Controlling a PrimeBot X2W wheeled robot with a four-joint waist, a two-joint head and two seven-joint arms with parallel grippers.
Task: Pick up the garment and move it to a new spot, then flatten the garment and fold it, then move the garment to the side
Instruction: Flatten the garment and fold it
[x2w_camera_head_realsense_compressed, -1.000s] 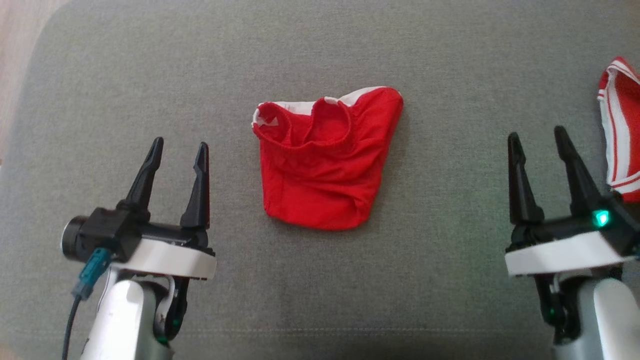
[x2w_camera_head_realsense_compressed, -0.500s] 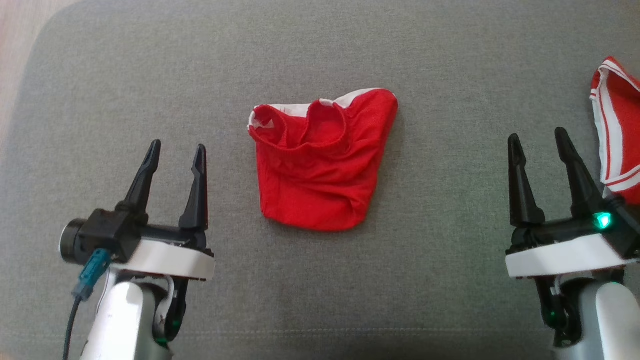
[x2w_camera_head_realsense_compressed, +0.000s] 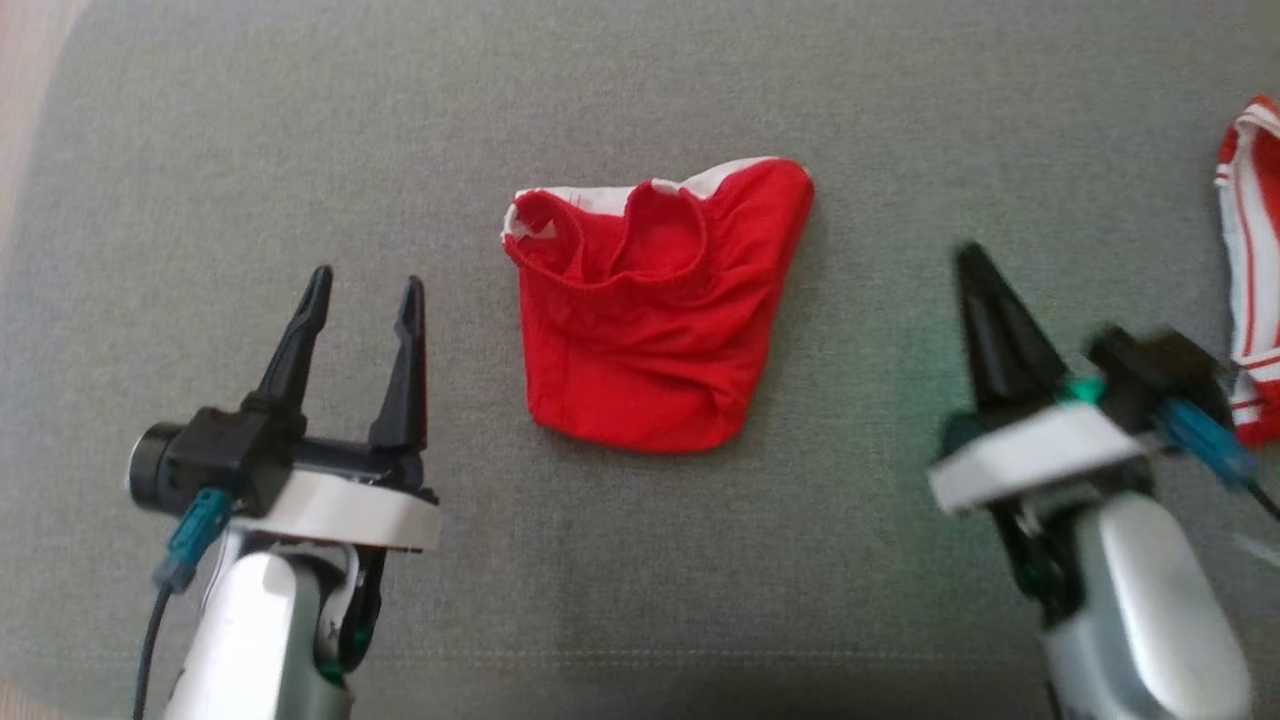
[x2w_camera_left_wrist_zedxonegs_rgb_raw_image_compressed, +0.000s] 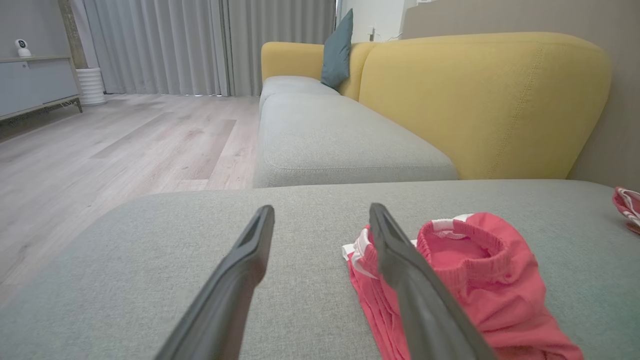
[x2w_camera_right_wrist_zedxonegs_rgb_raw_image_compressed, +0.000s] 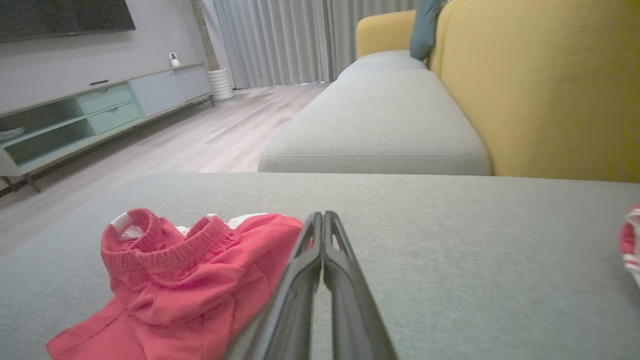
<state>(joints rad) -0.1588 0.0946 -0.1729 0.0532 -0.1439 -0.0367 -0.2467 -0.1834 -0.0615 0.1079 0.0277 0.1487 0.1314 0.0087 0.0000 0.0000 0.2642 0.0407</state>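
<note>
The garment (x2w_camera_head_realsense_compressed: 650, 310) is a pair of red shorts with white trim, lying crumpled in the middle of a grey cushion (x2w_camera_head_realsense_compressed: 640, 80), its waistband bunched at the far side. The left wrist view has the garment (x2w_camera_left_wrist_zedxonegs_rgb_raw_image_compressed: 475, 280) just right of my fingers, and the right wrist view has the garment (x2w_camera_right_wrist_zedxonegs_rgb_raw_image_compressed: 175, 285) at lower left. My left gripper (x2w_camera_head_realsense_compressed: 365, 285) stands open to the garment's left, apart from it, with nothing between its fingers (x2w_camera_left_wrist_zedxonegs_rgb_raw_image_compressed: 250, 260). Off to the garment's right, my right gripper (x2w_camera_head_realsense_compressed: 968, 258) is shut and empty, fingers (x2w_camera_right_wrist_zedxonegs_rgb_raw_image_compressed: 322, 240) pressed together.
A second red and white striped cloth (x2w_camera_head_realsense_compressed: 1250, 270) lies at the cushion's right edge, beside my right wrist. A yellow sofa back (x2w_camera_left_wrist_zedxonegs_rgb_raw_image_compressed: 480, 100) and another grey seat (x2w_camera_left_wrist_zedxonegs_rgb_raw_image_compressed: 340, 145) rise beyond the cushion. Wooden floor (x2w_camera_left_wrist_zedxonegs_rgb_raw_image_compressed: 100, 145) lies off the left edge.
My right gripper has shut and its wrist has turned and swung a little leftward; it looks blurred. The left gripper has stayed put. The camera has shifted slightly.
</note>
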